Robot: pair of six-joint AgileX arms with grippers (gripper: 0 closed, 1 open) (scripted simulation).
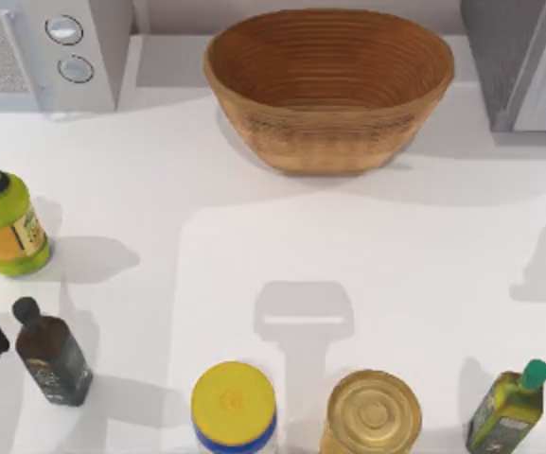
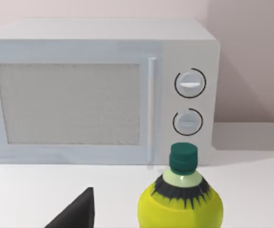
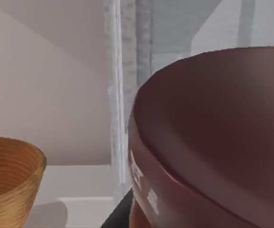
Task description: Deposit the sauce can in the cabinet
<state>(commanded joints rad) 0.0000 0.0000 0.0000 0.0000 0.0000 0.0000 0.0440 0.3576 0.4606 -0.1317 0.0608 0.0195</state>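
While my right wrist camera is pressed right up against the sauce can [image 3: 212, 142], its dark maroon top looms huge, with the grey cabinet [image 3: 174, 33] just behind it and the wicker basket [image 3: 8, 175] off to one side. Can't tell what my right fingers are doing.

From above, the cabinet [image 1: 519, 66] sits at the table's back right and the basket [image 1: 329, 90] at back centre. My left arm idles at the left edge near the green-capped yellow bottle [image 1: 3, 222], facing the microwave [image 2: 99, 90]; can't tell its fingers either.
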